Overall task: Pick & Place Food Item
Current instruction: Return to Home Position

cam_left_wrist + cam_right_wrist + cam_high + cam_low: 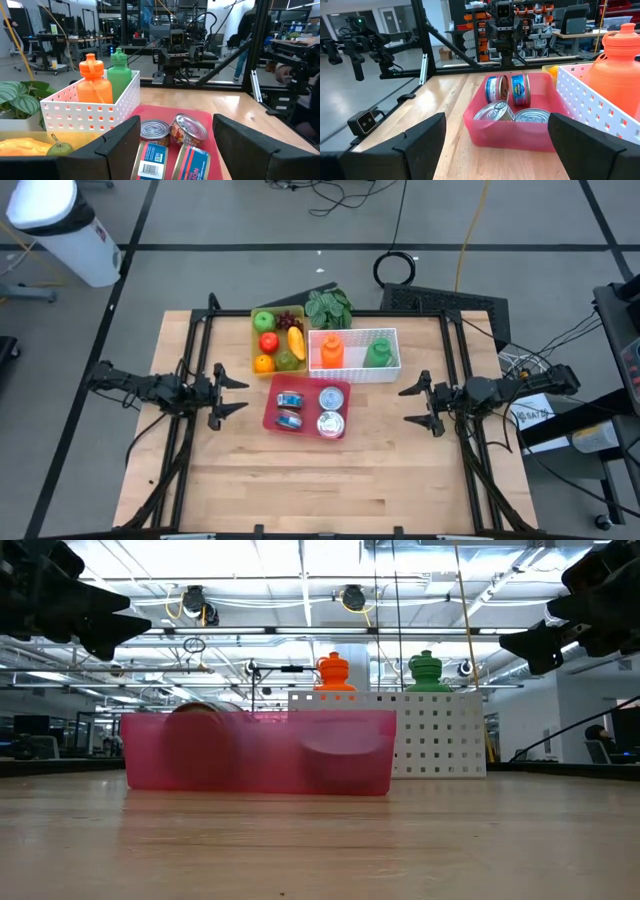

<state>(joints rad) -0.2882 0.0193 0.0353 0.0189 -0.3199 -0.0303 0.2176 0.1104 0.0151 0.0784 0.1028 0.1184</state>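
Four tuna cans [333,397] fill the pink bin [310,412]; left fingers [232,379] and right fingers [413,389] wide.

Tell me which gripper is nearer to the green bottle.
Right. The right gripper hovers open near the white basket holding the green bottle; the left gripper is across the pink bin, farther off.

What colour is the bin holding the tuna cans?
The bin is pink, slightly see-through; the right wrist view shows it best.
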